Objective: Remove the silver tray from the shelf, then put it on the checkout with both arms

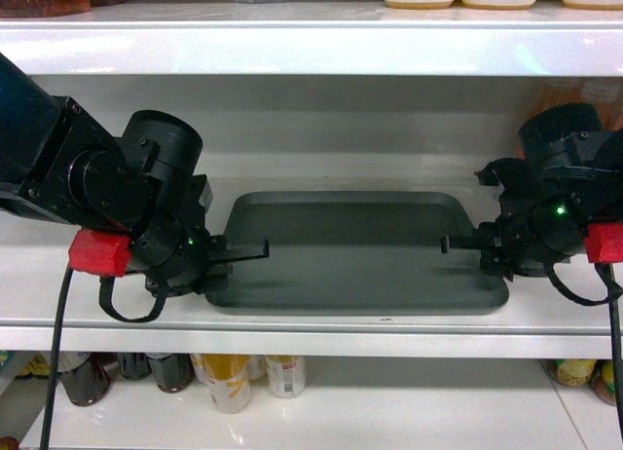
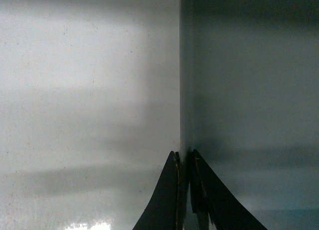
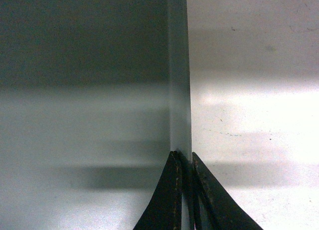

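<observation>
Head view: the silver tray (image 1: pixel 355 250) lies flat on the white shelf (image 1: pixel 292 323), between the two black arms. The left pincer (image 1: pixel 237 254) reaches its left edge, the right pincer (image 1: pixel 459 243) its right edge; cans (image 1: pixel 229 380) stand on the board below.

Left wrist view: the left pincer (image 2: pixel 185 163) is narrowed onto the tray's raised rim (image 2: pixel 185 90), one finger on each side.

Right wrist view: the right pincer (image 3: pixel 183 160) likewise clamps the tray's rim (image 3: pixel 179 80), shelf surface to the right.
</observation>
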`<state>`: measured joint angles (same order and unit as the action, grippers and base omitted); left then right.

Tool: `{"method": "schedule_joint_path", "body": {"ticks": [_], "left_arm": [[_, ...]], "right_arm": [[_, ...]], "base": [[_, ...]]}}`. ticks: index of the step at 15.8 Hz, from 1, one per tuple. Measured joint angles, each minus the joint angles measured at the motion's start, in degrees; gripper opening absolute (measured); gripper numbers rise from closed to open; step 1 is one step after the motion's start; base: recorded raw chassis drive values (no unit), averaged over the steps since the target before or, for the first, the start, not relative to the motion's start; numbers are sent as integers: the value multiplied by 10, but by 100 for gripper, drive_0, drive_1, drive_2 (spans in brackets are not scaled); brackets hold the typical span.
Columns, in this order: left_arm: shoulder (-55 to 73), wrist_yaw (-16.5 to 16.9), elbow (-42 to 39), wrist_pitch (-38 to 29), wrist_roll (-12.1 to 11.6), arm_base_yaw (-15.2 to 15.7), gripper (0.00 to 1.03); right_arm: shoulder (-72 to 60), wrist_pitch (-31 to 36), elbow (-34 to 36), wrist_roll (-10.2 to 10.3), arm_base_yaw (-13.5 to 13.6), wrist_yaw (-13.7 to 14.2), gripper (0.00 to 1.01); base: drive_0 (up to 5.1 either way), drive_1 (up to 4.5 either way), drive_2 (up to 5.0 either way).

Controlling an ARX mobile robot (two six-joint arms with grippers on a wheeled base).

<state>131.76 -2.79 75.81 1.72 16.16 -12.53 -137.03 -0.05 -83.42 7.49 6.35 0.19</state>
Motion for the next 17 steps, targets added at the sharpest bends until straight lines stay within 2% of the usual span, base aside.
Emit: {"method": "schedule_joint_path", "body": {"ticks": [2,4,8,14,15,16,17], "left_arm": [[-10,20,-21,-14,7,3,3],[-26,19,-48,-26,13,3,3],[-70,-1,-123,-73,14,-1,3],[-103,-10,-165,-81,10,-4,3],[-125,-11,-182,-82,8,-5,3],[-221,-13,-237,-101,-1,-12,3],[-317,-5,-321,-106,6,-18,3]], "right_arm": [[7,13,19,3,0,-2,4],[23,33,50,10,4,-7,4],[68,87,139,28,5,-14,4],[99,108,189,38,5,-19,4],[120,117,218,46,4,-22,4],[224,148,308,66,-1,-31,4],[352,168,410,68,-5,-37,4]], "base": [[0,0,0],[0,0,0],[0,0,0],[0,0,0],[0,0,0],[0,0,0],[0,0,0]]}}
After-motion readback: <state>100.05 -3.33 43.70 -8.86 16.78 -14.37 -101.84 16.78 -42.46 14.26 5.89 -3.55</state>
